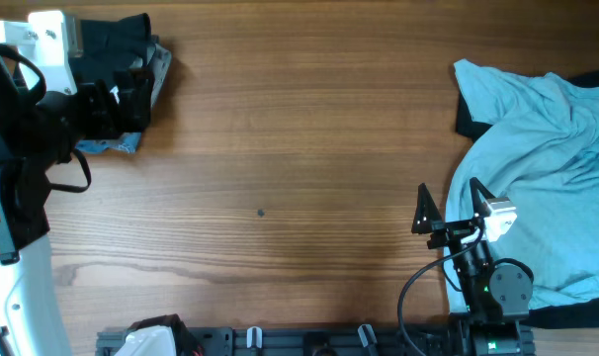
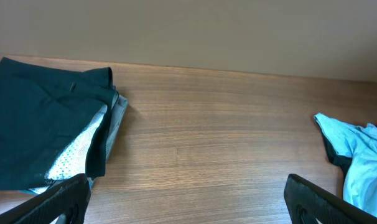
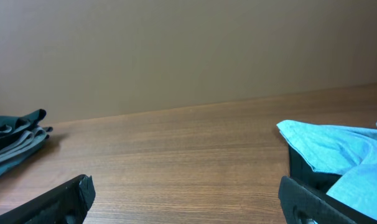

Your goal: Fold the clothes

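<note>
The left gripper (image 2: 188, 204) is spread wide with nothing between its fingers. The folded dark stack (image 2: 39, 124) lies on the table (image 2: 226, 137) just ahead of its left finger (a pale dotted layer peeks out underneath). The right gripper (image 3: 187, 202) is equally wide and empty, and the crumpled light blue shirt (image 3: 338, 149) lies just beside its right finger.

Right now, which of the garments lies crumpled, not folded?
The light blue fabric shirt on the right, loose and wrinkled; the dark green garment on the left lies folded flat.
</note>
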You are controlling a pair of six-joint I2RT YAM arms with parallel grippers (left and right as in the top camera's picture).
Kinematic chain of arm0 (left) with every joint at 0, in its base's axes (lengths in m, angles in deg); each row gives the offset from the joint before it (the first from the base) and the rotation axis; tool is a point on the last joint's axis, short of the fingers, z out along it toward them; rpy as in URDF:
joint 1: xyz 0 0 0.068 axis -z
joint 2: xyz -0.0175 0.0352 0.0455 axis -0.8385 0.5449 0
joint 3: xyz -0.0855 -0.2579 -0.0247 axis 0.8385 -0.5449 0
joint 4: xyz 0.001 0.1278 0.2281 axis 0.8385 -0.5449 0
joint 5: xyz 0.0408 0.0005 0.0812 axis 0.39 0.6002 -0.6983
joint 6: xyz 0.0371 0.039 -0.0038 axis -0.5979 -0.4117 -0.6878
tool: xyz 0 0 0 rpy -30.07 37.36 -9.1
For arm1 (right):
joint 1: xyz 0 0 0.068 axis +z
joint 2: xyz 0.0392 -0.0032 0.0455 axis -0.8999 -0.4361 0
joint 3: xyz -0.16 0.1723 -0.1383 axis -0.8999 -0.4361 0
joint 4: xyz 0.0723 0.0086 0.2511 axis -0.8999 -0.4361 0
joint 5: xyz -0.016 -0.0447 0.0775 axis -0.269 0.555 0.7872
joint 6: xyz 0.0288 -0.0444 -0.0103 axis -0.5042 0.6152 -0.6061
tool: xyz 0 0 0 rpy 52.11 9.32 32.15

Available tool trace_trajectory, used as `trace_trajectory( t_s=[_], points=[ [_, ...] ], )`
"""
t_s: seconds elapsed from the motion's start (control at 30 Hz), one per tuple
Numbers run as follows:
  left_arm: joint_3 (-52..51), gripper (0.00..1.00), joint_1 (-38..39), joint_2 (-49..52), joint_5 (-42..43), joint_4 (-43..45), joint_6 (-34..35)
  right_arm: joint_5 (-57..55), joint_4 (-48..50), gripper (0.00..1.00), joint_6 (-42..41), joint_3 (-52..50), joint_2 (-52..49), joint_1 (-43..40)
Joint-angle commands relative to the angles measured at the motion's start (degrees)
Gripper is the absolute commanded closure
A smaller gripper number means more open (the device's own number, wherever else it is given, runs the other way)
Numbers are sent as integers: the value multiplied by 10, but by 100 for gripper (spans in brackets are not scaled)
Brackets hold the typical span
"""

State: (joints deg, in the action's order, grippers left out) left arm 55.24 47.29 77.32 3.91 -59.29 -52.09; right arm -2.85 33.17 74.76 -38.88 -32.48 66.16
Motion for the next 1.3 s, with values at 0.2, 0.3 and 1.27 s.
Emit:
trace_trajectory(
  t_s=[0.2,0.3,1.27],
  points=[
    [-2,0,4,-2,-1,1,-13,-8,1,0,-7,0,-1,-4],
    [-3,0,7,-15,-1,1,-13,-8,1,1,-6,0,-1,-4],
    [-900,0,82,-683,-92,541,-13,-8,1,0,-7,0,-1,-4]
  ],
)
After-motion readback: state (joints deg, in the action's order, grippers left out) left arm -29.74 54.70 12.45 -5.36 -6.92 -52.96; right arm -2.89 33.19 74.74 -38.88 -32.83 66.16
